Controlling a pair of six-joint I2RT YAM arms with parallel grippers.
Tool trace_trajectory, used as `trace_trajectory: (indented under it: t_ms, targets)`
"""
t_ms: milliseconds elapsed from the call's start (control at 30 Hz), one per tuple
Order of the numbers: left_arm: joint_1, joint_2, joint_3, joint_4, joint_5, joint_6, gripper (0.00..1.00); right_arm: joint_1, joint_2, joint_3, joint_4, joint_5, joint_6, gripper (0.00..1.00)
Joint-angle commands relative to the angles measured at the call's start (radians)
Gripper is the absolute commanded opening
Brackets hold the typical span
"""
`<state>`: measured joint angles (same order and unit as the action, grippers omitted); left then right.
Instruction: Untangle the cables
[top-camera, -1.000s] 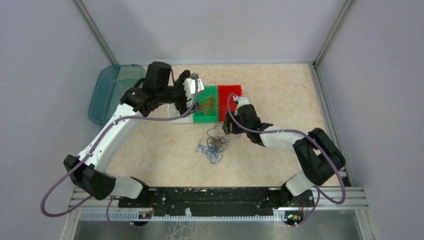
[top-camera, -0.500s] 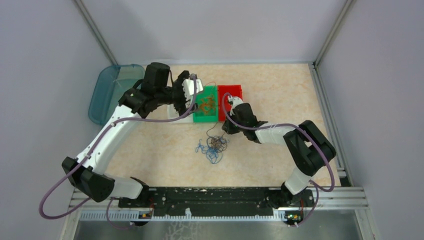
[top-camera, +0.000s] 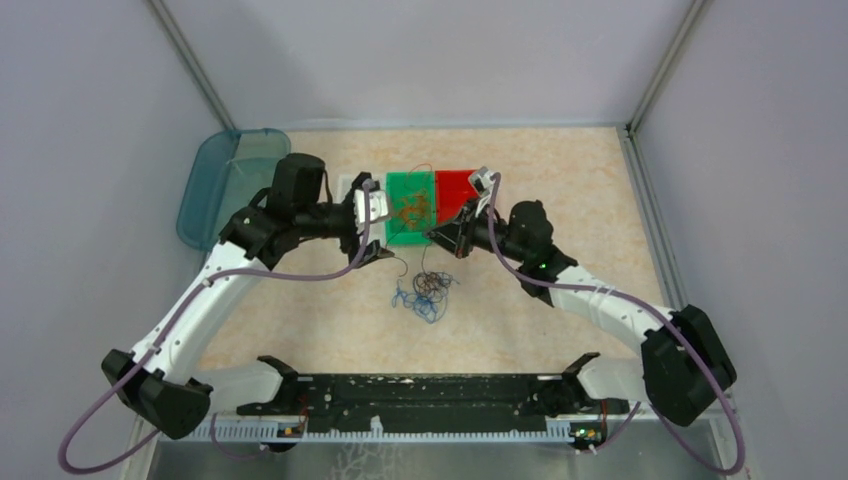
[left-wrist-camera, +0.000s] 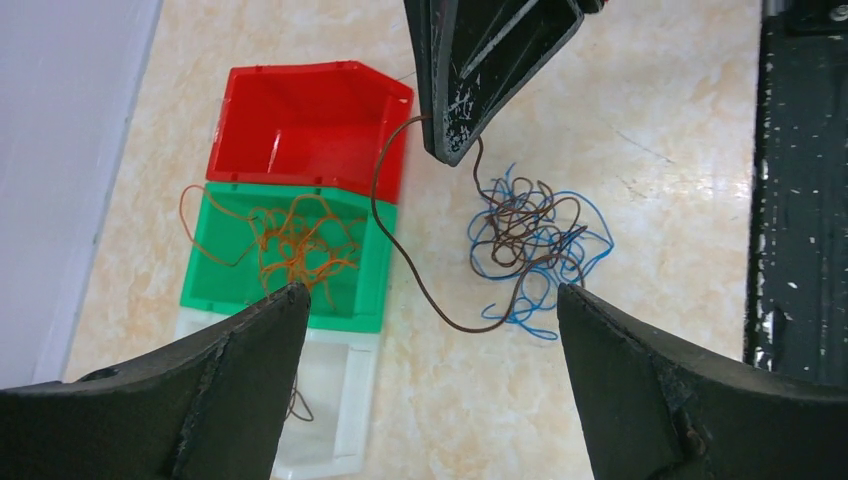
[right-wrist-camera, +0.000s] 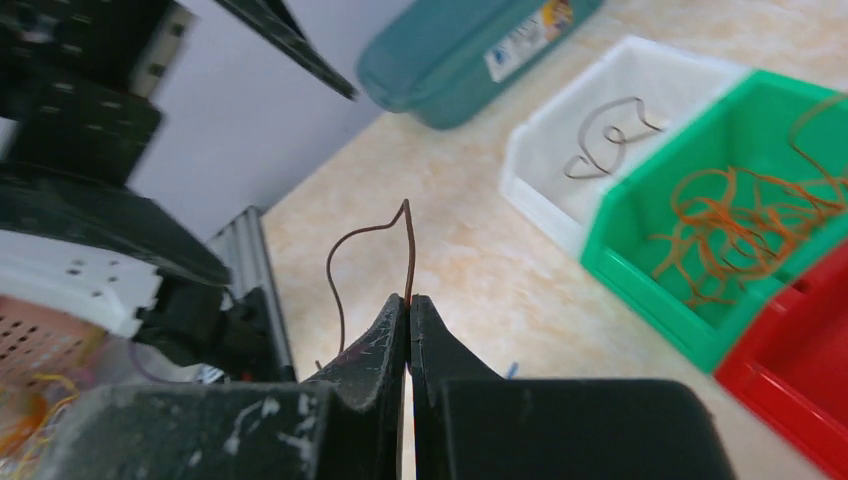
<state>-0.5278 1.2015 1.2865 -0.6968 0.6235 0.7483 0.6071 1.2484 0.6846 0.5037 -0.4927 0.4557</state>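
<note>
A clump of blue and dark brown cables (top-camera: 428, 292) (left-wrist-camera: 530, 235) lies on the table in front of the bins. My right gripper (top-camera: 434, 232) (right-wrist-camera: 409, 300) is shut on one brown cable (right-wrist-camera: 405, 250) (left-wrist-camera: 385, 230). It holds that cable well above the table beside the red bin, and the cable trails in a loop back into the clump. My left gripper (top-camera: 380, 225) (left-wrist-camera: 430, 290) hangs open above the table between the bins and the clump, with nothing between its fingers.
Red bin (top-camera: 457, 185) (left-wrist-camera: 300, 130), green bin (top-camera: 418, 238) (left-wrist-camera: 372, 262) with orange cables (left-wrist-camera: 300, 245) (right-wrist-camera: 740, 230), and white bin (left-wrist-camera: 340, 400) (right-wrist-camera: 560, 150) with one dark wire (right-wrist-camera: 605, 135) stand in a row. A teal container (top-camera: 215, 180) sits far left.
My right gripper has shut on a brown cable by the clump and lifted it toward the bins. The left gripper has moved from over the green bin toward the near side.
</note>
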Motion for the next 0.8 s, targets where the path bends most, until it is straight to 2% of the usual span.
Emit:
trace_trajectory:
  t_ms: [0, 200, 367, 500, 633, 767]
  targets:
    - [-0.010, -0.065, -0.060, 0.054, 0.113, -0.020, 0.98, 0.031, -0.083, 0.023, 0.102, -0.120, 0.080, 0.00]
    - [-0.029, -0.120, -0.124, 0.146, 0.172, -0.064, 0.97, 0.086, -0.126, 0.091, 0.062, -0.140, 0.067, 0.00]
    - [-0.046, -0.124, -0.141, 0.185, 0.237, -0.194, 0.93, 0.136, -0.143, 0.149, 0.029, -0.106, 0.046, 0.00]
    - [-0.061, -0.149, -0.201, 0.217, 0.297, -0.305, 0.86, 0.149, -0.152, 0.145, 0.083, -0.084, 0.080, 0.00]
    - [-0.069, -0.186, -0.275, 0.312, 0.290, -0.426, 0.79, 0.162, -0.156, 0.135, 0.142, -0.072, 0.114, 0.00]
    - [-0.070, -0.219, -0.330, 0.433, 0.300, -0.529, 0.66, 0.180, -0.149, 0.138, 0.164, -0.058, 0.130, 0.00]
